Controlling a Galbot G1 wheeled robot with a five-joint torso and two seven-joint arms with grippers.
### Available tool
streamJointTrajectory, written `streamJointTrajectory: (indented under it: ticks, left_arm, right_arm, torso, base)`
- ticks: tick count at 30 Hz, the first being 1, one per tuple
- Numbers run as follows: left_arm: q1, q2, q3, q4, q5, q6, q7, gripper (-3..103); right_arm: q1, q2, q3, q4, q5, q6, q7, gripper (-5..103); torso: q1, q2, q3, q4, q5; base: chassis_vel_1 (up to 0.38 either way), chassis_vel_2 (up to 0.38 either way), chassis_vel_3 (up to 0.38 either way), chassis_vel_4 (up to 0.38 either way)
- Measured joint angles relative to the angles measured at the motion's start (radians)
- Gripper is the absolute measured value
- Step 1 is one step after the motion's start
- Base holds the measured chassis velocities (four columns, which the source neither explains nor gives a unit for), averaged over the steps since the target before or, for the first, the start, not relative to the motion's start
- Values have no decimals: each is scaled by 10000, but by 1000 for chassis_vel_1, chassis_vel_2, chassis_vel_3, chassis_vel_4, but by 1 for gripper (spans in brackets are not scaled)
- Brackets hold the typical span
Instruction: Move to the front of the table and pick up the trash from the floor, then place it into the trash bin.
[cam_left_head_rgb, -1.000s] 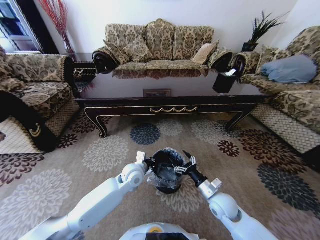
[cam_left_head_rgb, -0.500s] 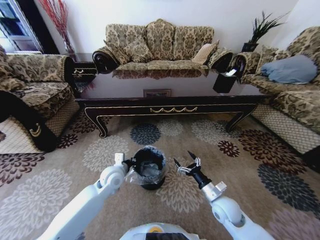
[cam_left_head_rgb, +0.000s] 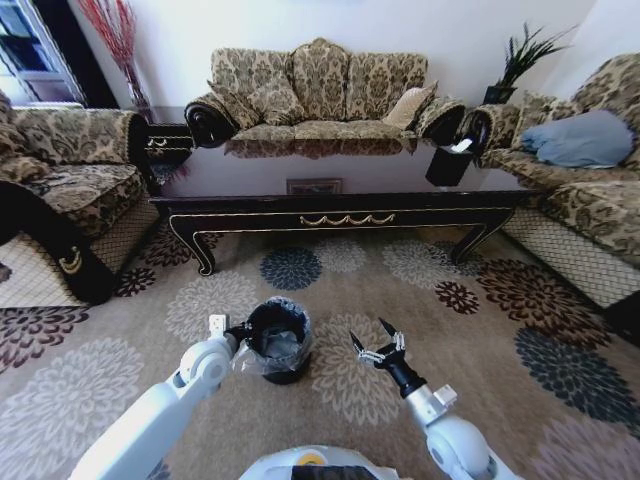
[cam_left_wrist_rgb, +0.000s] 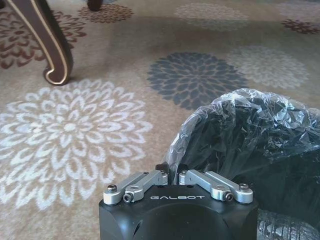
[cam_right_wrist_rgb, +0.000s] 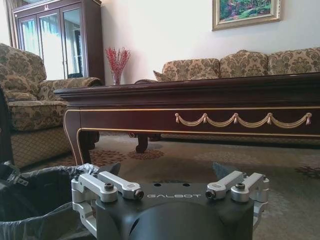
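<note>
So in the head view, going from the left side: the left arm reaches in from the lower left corner, and the left gripper (cam_left_head_rgb: 237, 330) sits at the near-left rim of the trash bin (cam_left_head_rgb: 277, 341), a bit left of centre in the lower half of the frame. In the left wrist view its fingers (cam_left_wrist_rgb: 161, 169) are pinched together right on the crinkly clear liner at the rim, so it's gripping the bin's edge (the liner bunches up around the fingertips there). The bin stands upright on the floor (cam_left_head_rgb: 340, 275), which is that carpet with big round flower patterns. I can't make out what's inside the bin, just dark with some bag folds. Just right of the bin, apart from it, the right gripper (cam_left_head_rgb: 376, 341) hangs low over the carpet near the bottom centre, fingers spread wide with nothing between them. Across the upper middle of the frame runs the table (cam_left_head_rgb: 345, 215), well beyond both grippers, gold ornament facing the camera.
</note>
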Motion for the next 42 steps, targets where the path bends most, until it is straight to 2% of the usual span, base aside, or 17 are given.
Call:
streamJointTrajectory:
  ticks: [10,11,13,15,18,21,24,25,26,30,32,35,37,39,42]
  left_arm:
    - [58,-99,-68,233,89,-134,-53,4]
    - [57,-121,-59,233,71,-135,-98,2]
    - [67,-119,-42,193,11,-136,-136,10]
    - [88,-95,-46,151,18,-136,-135,10]
    - [220,17,-103,-63,292,-241,10,26]
    - [294,41,-151,-188,475,-348,95,32]
    - [452,58,-352,-470,923,-612,282,48]
    - [452,58,-352,-470,923,-612,282,48]
    - [515,73,-464,-552,1128,-668,361,48]
    - [1044,204,-1141,-879,2351,-1114,1003,70]
    - [1130,217,-1220,-941,2400,-1134,1033,70]
    - [1797,270,-1730,-1467,2641,-1300,1245,88]
    - [1942,267,-1825,-1581,2657,-1301,1259,88]
    - [2501,205,-2144,-1933,2770,-1324,1313,97]
    - [2929,106,-2432,-2105,2928,-1355,1340,100]
  right_arm:
    - [-53,25,56,-4,-25,29,-5,100]
    - [-41,27,47,-9,-25,29,-5,100]
    - [-18,44,11,-42,-25,29,-5,100]
    - [-22,46,8,-47,-25,29,-5,100]
    - [-42,44,16,-46,1,29,13,100]
    - [-30,44,34,-33,45,26,56,100]
    - [7,34,69,42,137,-5,105,100]
    - [7,34,69,42,137,-5,105,100]
    - [7,33,78,73,143,-14,112,100]
    - [-93,76,211,172,144,-19,157,100]
    - [-118,87,238,181,145,-19,163,100]
    - [-272,131,379,290,134,-8,176,100]
    - [-319,133,417,326,129,-2,177,100]
    - [-438,135,550,411,112,39,175,100]
    - [-535,134,652,459,98,103,164,100]
  torso:
    - [0,0,-1,0,3]
    - [-1,0,0,0,3]
    - [0,0,-1,-2,1]
    - [0,0,0,-1,-1]
    - [0,0,0,-1,0]
    - [0,0,0,-1,1]
    - [0,0,1,-1,0]
    - [0,0,1,-1,0]
    - [0,0,1,-1,0]
    - [0,0,1,1,1]
    - [0,0,1,0,0]
    - [0,0,0,0,2]
    - [0,0,1,-1,2]
    - [0,-1,0,0,1]
    - [0,-1,0,-1,1]
  base:
    - [0,0,0,0]
    - [0,0,0,0]
    - [0,0,0,0]
    - [0,0,0,0]
    - [0,0,0,0]
    - [0,0,0,0]
    - [0,0,0,0]
    - [0,0,0,0]
    - [0,0,0,0]
    - [0,0,0,0]
    - [0,0,0,0]
    - [0,0,0,0]
    - [0,0,0,0]
    - [0,0,0,0]
    - [0,0,0,0]
